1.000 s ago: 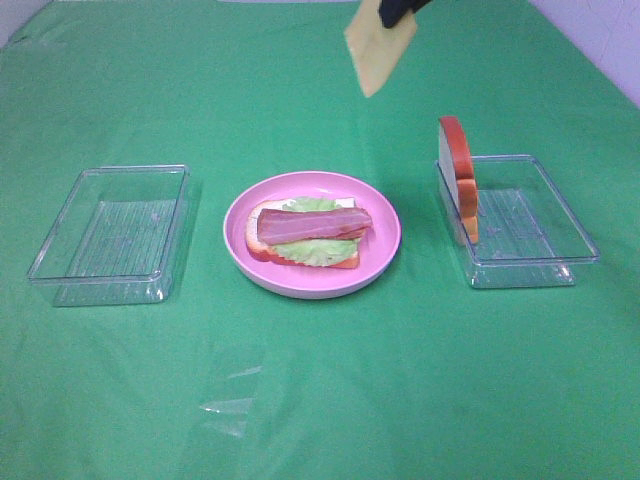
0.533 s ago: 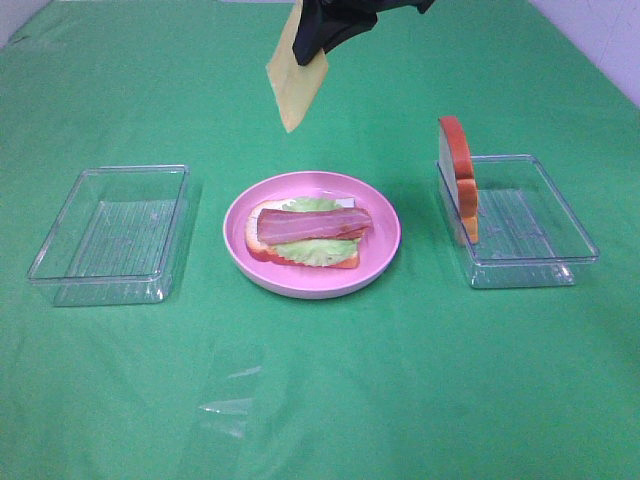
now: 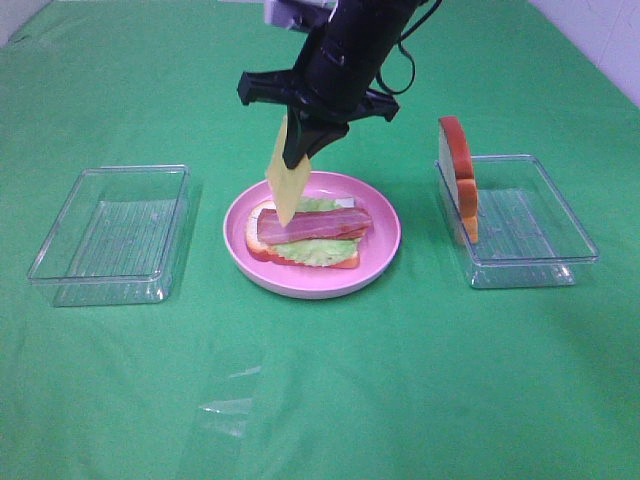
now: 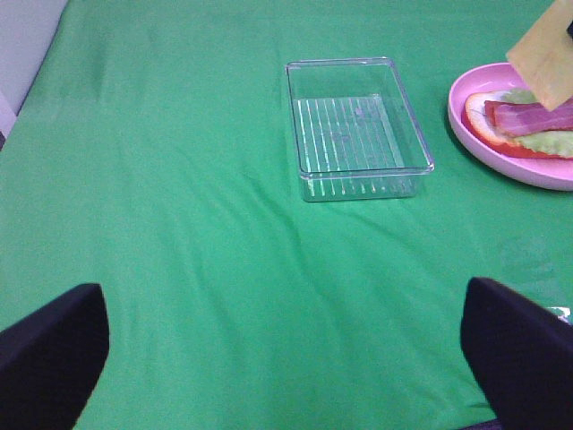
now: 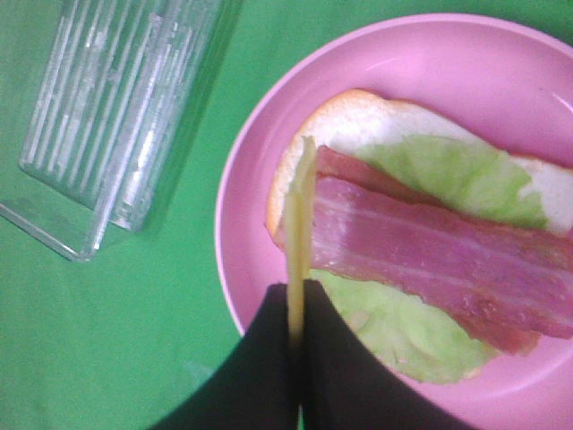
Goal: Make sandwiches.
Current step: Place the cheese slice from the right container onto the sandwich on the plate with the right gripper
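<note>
The right claw (image 3: 300,150) is clamped on a thin yellow cheese slice (image 3: 287,185), whose upper edge is hidden between the dark fingers (image 5: 336,367); in the right wrist view the slice shows only edge-on, as a narrow yellow line. The slice hangs upright over the left side of the pink round plate (image 3: 385,235). On the plate lies the unfinished sandwich (image 3: 310,235): a white bread slice with orange-brown crust, ruffled light-green lettuce and a glossy reddish bacon strip on top. The top bread slice (image 3: 458,180) stands on edge against the left wall of the clear ribbed right tray (image 3: 540,260). The left tray (image 3: 110,235) sits on the green cloth of the tabletop (image 3: 400,380). The left claw (image 4: 286,349) stands wide apart, only its dark tips showing at the frame's corners.
</note>
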`<state>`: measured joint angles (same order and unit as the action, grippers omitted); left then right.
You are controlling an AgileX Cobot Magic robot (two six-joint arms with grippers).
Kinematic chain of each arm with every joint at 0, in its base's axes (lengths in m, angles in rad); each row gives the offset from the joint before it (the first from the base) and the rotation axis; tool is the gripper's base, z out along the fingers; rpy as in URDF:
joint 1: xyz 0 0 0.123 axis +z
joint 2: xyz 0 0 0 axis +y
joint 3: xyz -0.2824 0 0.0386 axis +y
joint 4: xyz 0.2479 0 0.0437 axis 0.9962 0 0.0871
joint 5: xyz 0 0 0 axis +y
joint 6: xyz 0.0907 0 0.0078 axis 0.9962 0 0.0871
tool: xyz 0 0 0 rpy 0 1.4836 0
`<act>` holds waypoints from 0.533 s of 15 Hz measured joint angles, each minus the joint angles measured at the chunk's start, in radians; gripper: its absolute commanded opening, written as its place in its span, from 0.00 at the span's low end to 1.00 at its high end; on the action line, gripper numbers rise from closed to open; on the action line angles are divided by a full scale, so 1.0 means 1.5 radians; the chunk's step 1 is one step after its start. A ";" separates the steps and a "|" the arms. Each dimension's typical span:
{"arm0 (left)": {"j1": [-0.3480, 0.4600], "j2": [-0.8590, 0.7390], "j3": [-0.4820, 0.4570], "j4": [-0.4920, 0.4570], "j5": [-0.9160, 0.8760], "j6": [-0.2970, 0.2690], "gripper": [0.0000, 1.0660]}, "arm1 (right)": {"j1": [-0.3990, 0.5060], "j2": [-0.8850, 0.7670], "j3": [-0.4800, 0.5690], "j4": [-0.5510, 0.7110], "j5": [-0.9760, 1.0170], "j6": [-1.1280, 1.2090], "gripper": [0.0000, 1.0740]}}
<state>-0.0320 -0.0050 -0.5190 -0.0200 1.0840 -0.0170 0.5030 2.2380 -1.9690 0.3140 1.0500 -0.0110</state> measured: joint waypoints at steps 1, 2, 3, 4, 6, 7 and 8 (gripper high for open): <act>0.000 0.000 0.000 0.000 0.000 0.000 0.96 | 0.000 0.023 0.000 -0.001 0.002 0.000 0.00; 0.000 0.000 0.000 0.000 0.000 0.000 0.96 | 0.000 0.041 0.000 -0.007 0.002 0.000 0.00; 0.000 0.000 0.000 0.000 0.000 0.000 0.96 | 0.000 0.058 0.000 -0.019 0.002 0.003 0.00; 0.000 0.000 0.000 0.000 0.000 0.000 0.96 | 0.000 0.069 0.000 -0.034 0.002 0.007 0.00; 0.000 0.000 0.000 0.000 0.000 0.000 0.96 | 0.000 0.083 0.000 -0.085 0.003 0.041 0.02; 0.000 0.000 0.000 0.000 0.000 0.000 0.96 | 0.000 0.083 0.000 -0.096 0.003 0.049 0.13; 0.000 0.000 0.000 0.000 0.000 0.000 0.96 | 0.000 0.083 0.000 -0.103 0.004 0.051 0.32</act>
<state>-0.0320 -0.0050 -0.5190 -0.0200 1.0840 -0.0170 0.5030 2.3630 -1.9690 0.1590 1.0560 0.0660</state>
